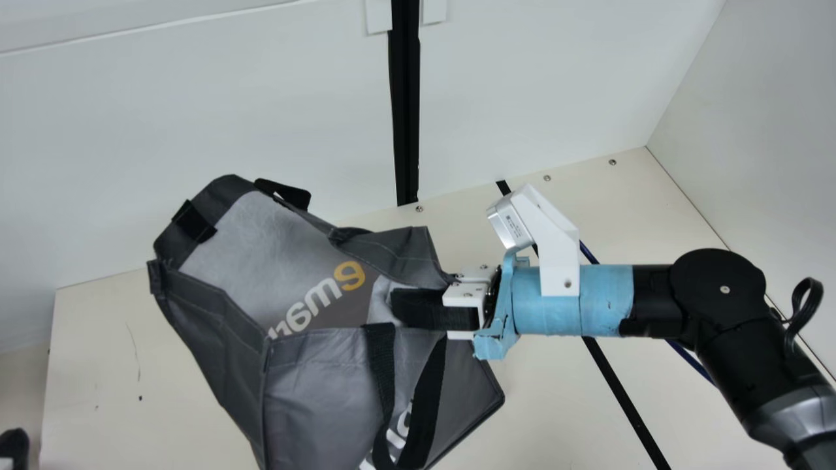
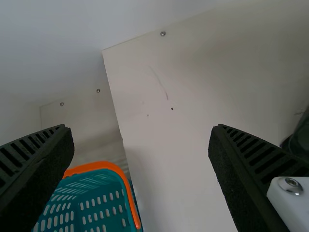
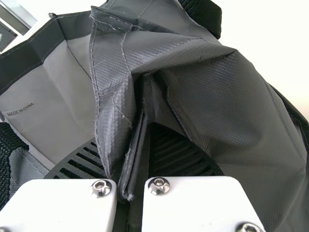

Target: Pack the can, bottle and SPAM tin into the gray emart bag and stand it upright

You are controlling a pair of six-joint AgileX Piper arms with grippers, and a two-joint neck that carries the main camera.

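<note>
One gray emart bag [image 1: 317, 382], tilting

We are clamping its folded edge in our right gripper [image 1: 411, 307] over the table [image 1: 542, 408], a black handle [image 1: 428, 398] drooping across its side. We are holding our left gripper [image 1: 13, 445] spread near an orange-rimmed teal basket [image 2: 104, 165].

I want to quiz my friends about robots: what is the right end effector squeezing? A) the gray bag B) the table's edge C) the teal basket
A: the right end effector is closed on folded fabric of the gray bag.
</note>
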